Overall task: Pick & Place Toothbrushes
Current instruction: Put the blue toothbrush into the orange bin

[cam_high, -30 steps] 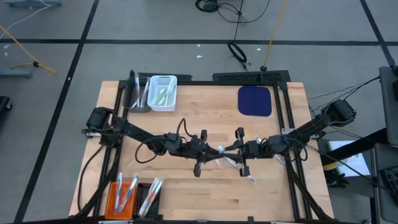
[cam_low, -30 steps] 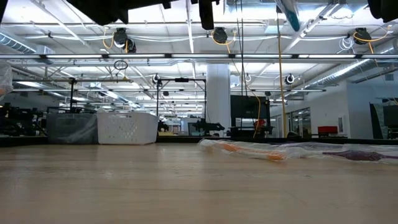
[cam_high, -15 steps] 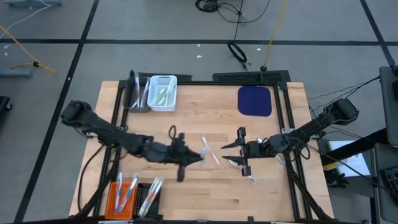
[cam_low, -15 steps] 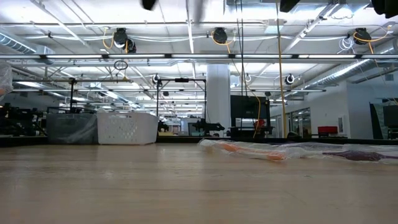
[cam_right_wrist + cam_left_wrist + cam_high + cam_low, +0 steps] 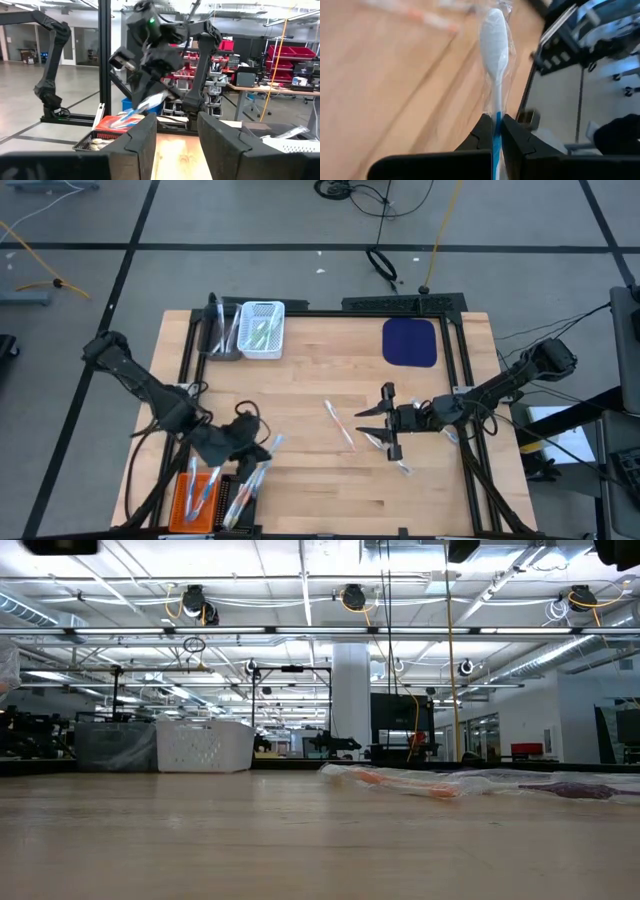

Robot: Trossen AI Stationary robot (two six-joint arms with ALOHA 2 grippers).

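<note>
Toothbrush (image 5: 494,45) | pinched by left claw (image 5: 495,131) | head pointing outward

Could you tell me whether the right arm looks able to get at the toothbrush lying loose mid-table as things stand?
Probably yes: the right gripper hovers open beside the loose toothbrush, bare wood between them. The left gripper, shut on its own toothbrush, is away by the orange basket.

I am working in what looks like a large industrial robotics lab or workshop: beyond the pale wooden tabletop (image 5: 300,840) I see an open hall with a white ceiling of exposed pipes and beams (image 5: 330,610) and a white round column (image 5: 351,700). Red plastic storage bins on shelving (image 5: 295,55) and a grey concrete floor marked with black tape lines (image 5: 130,260) fit that reading.
</note>
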